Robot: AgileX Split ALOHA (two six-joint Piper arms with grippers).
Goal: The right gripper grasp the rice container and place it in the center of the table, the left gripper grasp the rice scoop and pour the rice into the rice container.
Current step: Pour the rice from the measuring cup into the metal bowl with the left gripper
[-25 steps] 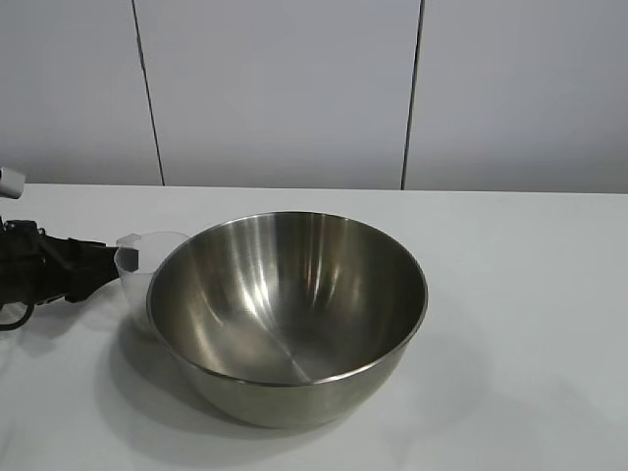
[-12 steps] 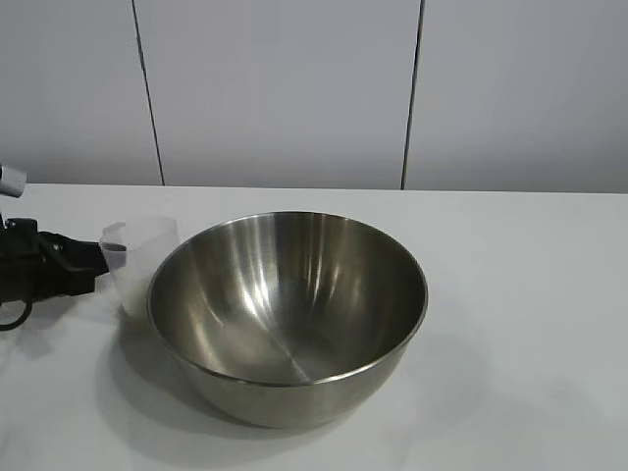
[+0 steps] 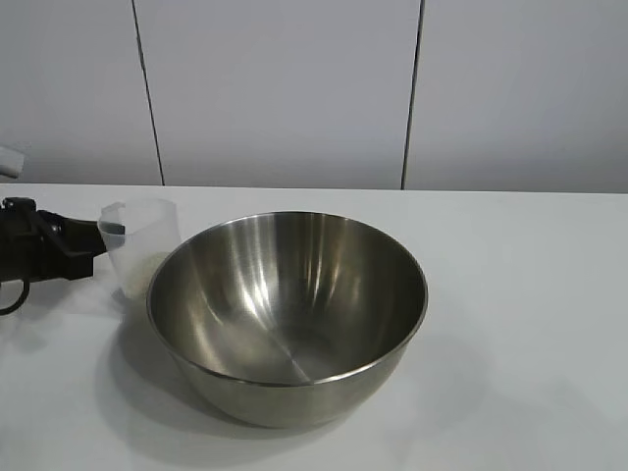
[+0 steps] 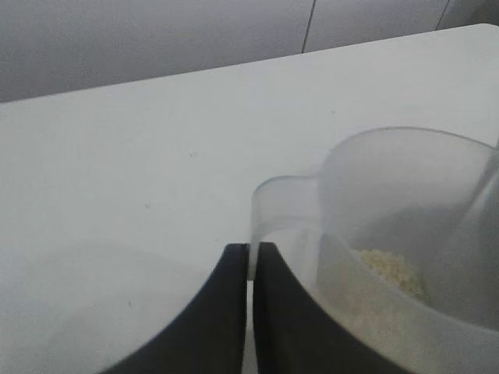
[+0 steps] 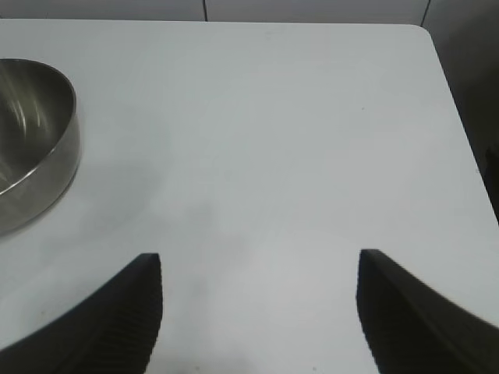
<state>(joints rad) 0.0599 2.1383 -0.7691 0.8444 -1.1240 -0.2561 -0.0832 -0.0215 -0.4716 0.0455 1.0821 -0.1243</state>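
Rice scoop [image 3: 140, 245] pinched by left gripper [image 4: 251, 257], near table's [image 3: 530, 294] left edge.
Touching rice container [image 3: 287, 316]; right gripper [image 5: 257, 312] gaping, holding nothing.

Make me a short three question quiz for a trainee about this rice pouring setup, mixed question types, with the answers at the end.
1. True or false: the steel bowl already holds rice.
2. Which gripper holds the plastic cup? A) left B) right C) neither
3. Fill in: the right gripper is ___ over bare table.

Key
1. False; the rice sits in the cup.
2. A; the left gripper pinches the cup's tab.
3. open
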